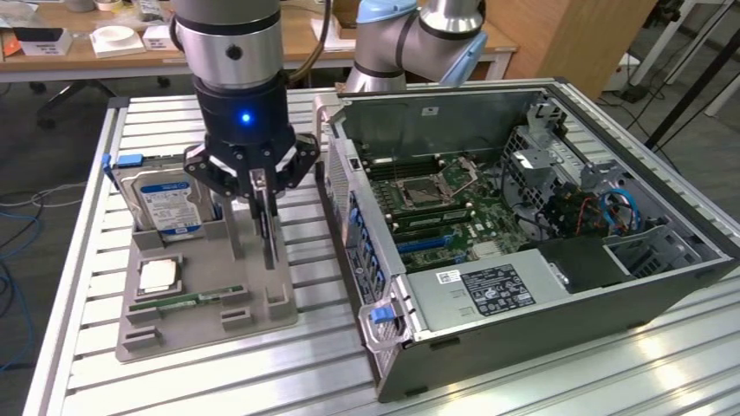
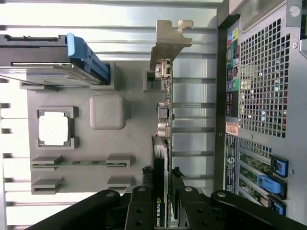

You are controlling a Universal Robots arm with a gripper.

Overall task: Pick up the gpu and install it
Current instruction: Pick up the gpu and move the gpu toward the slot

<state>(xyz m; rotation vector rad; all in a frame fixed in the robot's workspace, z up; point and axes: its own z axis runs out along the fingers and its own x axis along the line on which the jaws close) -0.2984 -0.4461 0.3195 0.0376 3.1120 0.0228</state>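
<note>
1. The gpu (image 2: 163, 129) hangs in the gripper, lifted above the side of the grey tray (image 2: 129, 148) that lies nearest the computer case (image 1: 555, 321). Its silver bracket (image 2: 170, 40) points away from the gripper.
2. The gripper (image 2: 160, 175) is clamped on the card, one finger on each flat face, at the end opposite the bracket. In the exterior view the card (image 1: 269, 234) hangs thin and dark below the gripper (image 1: 263, 195). Its lower edge has cleared the slot.
3. Judged from this, the step in hand is carrying the card to the case to install it. A steady upright hold suits it, since any tilt could jam the card or bracket against the case walls.
4. The grip is off-centre, so the bracket end may sag. A slow carry would guard against that.
5. The hard drive (image 1: 168, 204), processor (image 1: 158, 275) and memory stick (image 1: 191, 299) sit further across the tray, apart from the card. The case wall is close alongside, so the card should clear it on the way over.
</note>
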